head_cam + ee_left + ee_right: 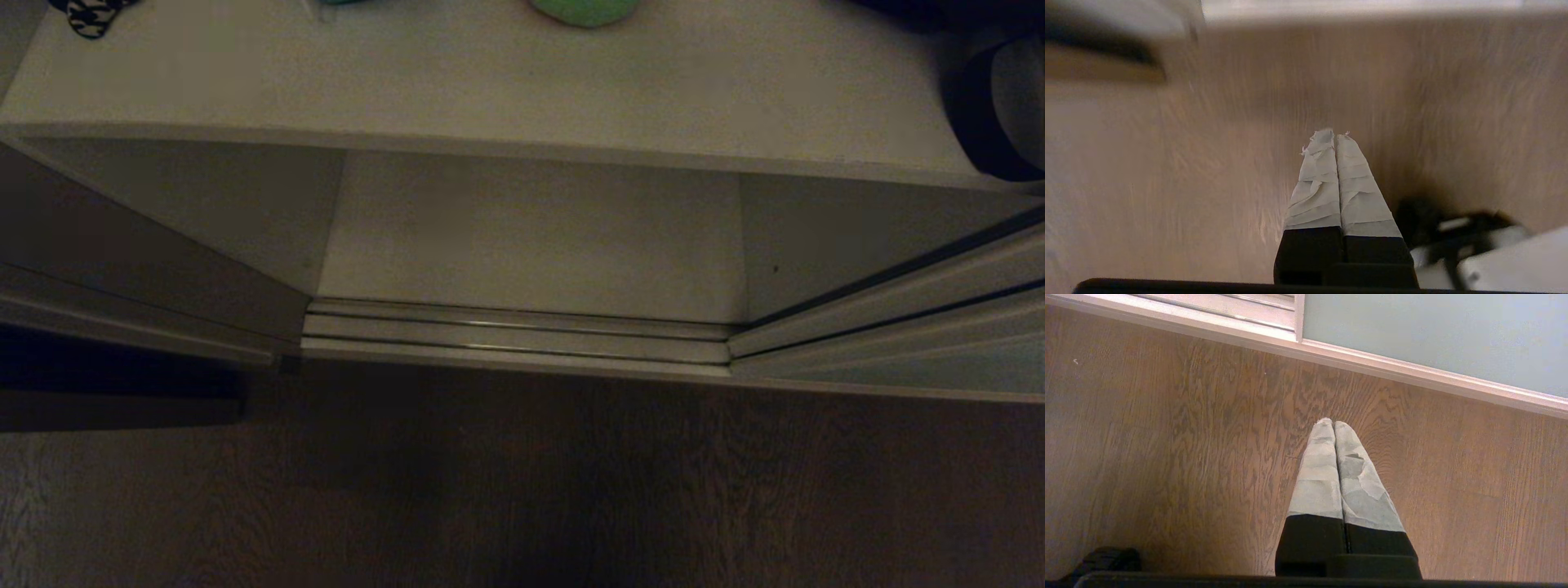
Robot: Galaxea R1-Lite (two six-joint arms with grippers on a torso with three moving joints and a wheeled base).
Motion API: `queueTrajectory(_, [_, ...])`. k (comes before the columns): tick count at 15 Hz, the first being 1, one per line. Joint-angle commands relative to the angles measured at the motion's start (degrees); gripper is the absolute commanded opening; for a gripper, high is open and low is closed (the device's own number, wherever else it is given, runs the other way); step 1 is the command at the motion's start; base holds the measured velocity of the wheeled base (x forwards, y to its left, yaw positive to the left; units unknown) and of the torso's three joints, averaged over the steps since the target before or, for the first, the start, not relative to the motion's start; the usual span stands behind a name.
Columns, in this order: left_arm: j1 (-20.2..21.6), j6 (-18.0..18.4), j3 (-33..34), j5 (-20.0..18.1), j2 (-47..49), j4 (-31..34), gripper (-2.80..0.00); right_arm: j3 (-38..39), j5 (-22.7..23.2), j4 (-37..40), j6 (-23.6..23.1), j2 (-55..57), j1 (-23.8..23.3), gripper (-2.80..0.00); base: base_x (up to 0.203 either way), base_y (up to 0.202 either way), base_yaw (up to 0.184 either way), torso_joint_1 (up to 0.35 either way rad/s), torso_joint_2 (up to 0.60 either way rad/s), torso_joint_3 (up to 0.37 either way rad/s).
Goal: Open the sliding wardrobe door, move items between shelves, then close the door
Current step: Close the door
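Note:
The wardrobe stands open in the head view. Its sliding wardrobe door (922, 359) is pushed off to the right on the floor rail (514, 331); its pale grey-green panel (1433, 335) also fills a corner of the right wrist view. A bright green toy (584, 10) lies on the upper white shelf (522, 90), cut off by the picture's top edge, with a teal sliver (336, 2) to its left. The lower shelf (531, 237) holds nothing. Neither arm shows in the head view. My left gripper (1334, 134) and right gripper (1333, 422) are both shut and hold nothing, over the wooden floor.
A black-and-white patterned thing (90, 16) lies at the upper shelf's far left, and a dark round object (992, 110) at its right end. Dark wooden floor (522, 490) lies before the rail. Part of the robot's base (1474, 245) shows beside the left gripper.

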Motion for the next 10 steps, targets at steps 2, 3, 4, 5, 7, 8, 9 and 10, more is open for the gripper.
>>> queueTrajectory(2, [-0.28,-2.03,12.53,0.92,-5.0,-9.71,-2.8,0.01,0.03,0.02,0.04,-0.01,0.01,-2.8,0.0,0.0,0.0,0.0,0.0,0.0])
queueTrajectory(3, [1.92,-2.07,14.22,0.88,-5.1,-13.93,-2.8,0.01,0.03,0.02,-0.04,-0.1,0.01,-2.8,0.0,0.0,0.0,0.0,0.0,0.0])
queueTrajectory(4, [5.24,-1.58,16.65,0.41,-5.66,-16.33,-2.8,0.01,0.03,0.02,-0.04,-0.04,0.01,-2.8,0.0,0.0,0.0,0.0,0.0,0.0])
queueTrajectory(5, [7.0,-0.27,21.39,-0.73,-7.53,-18.43,-2.8,0.01,0.03,0.02,-0.04,-0.01,0.01,-2.8,0.0,0.0,0.0,0.0,0.0,0.0])
queueTrajectory(7, [8.03,2.47,27.67,-2.66,-16.15,-20.31,-2.8,0.01,0.03,0.02,-0.04,-0.01,0.01,-2.8,0.0,0.0,0.0,0.0,0.0,0.0])
queueTrajectory(8, [8.33,3.18,29.93,-3.23,-19.57,-21.07,-2.8,0.01,0.03,0.02,-0.04,-0.06,0.01,-2.8,0.0,0.0,0.0,0.0,0.0,0.0])
queueTrajectory(9, [8.59,3.24,32.07,-3.56,-21.33,-22.07,-2.8,0.01,0.03,0.02,-0.04,-0.05,0.01,-2.8,0.0,0.0,0.0,0.0,0.0,0.0])
queueTrajectory(10, [8.75,2.01,34.85,-3.78,-21.4,-24.17,-2.8,0.01,0.03,0.02,-0.04,-0.01,0.01,-2.8,0.0,0.0,0.0,0.0,0.0,0.0])
